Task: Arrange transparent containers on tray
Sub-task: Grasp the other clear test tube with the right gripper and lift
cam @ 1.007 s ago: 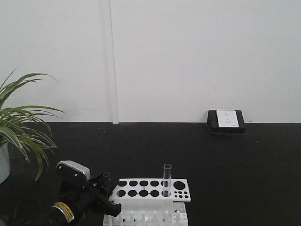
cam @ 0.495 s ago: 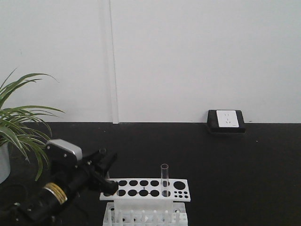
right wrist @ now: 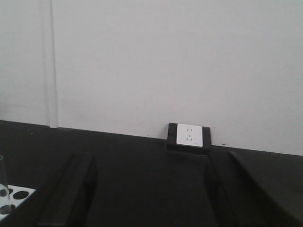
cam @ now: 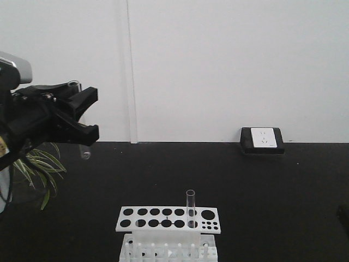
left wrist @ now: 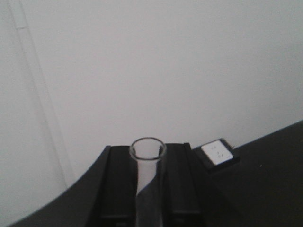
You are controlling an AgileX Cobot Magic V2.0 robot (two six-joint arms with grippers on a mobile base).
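One clear test tube [left wrist: 148,179] stands upright between the black fingers of my left gripper [left wrist: 147,156], which is shut on it; its lipped rim faces the left wrist camera. In the front view that left gripper [cam: 76,117] is raised high at the left, with the test tube's round bottom [cam: 84,151] hanging below the fingers. A second test tube [cam: 190,207] stands upright in the white rack [cam: 169,218]. My right gripper [right wrist: 151,198] is open, its fingers wide apart with nothing between them. The yellow tray is out of view.
A potted plant [cam: 38,164] sits at the far left behind the left arm. A black-framed wall socket [cam: 263,139] lies at the back right by the white wall. The rack's corner [right wrist: 12,196] shows at the lower left of the right wrist view.
My left gripper has risen from beside the rack's left end to well above the table, carrying the test tube with it. The tube in the rack has not moved.
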